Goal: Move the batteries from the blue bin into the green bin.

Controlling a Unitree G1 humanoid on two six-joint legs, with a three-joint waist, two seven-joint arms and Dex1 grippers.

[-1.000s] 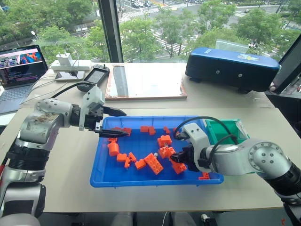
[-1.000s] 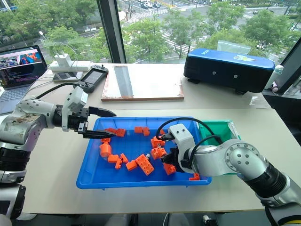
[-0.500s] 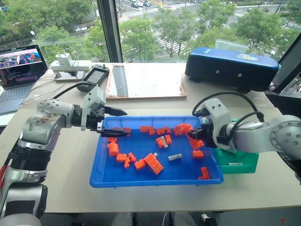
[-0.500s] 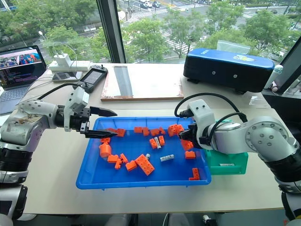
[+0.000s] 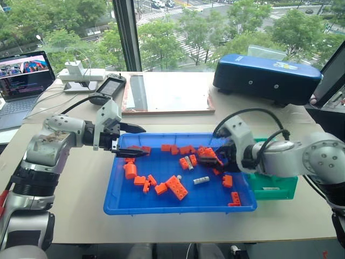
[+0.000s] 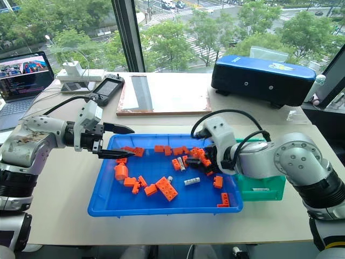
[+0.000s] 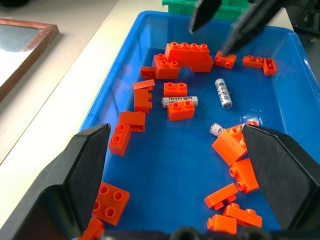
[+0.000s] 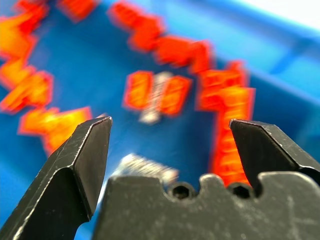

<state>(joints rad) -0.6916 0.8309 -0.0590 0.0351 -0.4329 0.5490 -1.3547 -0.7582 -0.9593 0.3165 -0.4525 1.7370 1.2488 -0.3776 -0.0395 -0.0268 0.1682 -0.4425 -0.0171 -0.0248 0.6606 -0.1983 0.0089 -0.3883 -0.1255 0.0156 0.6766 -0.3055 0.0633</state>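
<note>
The blue bin (image 5: 161, 207) sits mid-table with orange bricks (image 5: 176, 187) and three batteries in it: one (image 5: 201, 179) lies bare near the middle, one (image 5: 187, 162) sits between bricks, and one (image 5: 178, 177) is by the big brick. All three batteries (image 7: 179, 101) also appear in the left wrist view. My left gripper (image 5: 143, 142) hangs open and empty over the bin's far left corner. Open and empty too, my right gripper (image 5: 217, 157) hovers above the brick cluster at the bin's right side. The green bin (image 5: 275, 184) stands against the blue bin's right wall, partly behind my right arm.
At the back of the table are a dark-blue case (image 5: 267, 75) on the right, a framed board (image 5: 167, 93) in the middle, a handheld device (image 5: 110, 86), a charger (image 5: 81, 73) and a laptop (image 5: 21, 81) at the far left.
My right gripper rose from the bricks at the bin's front right, swung toward the far right side and opened. Several bricks shifted that way, baring a battery. The left arm stayed still.
</note>
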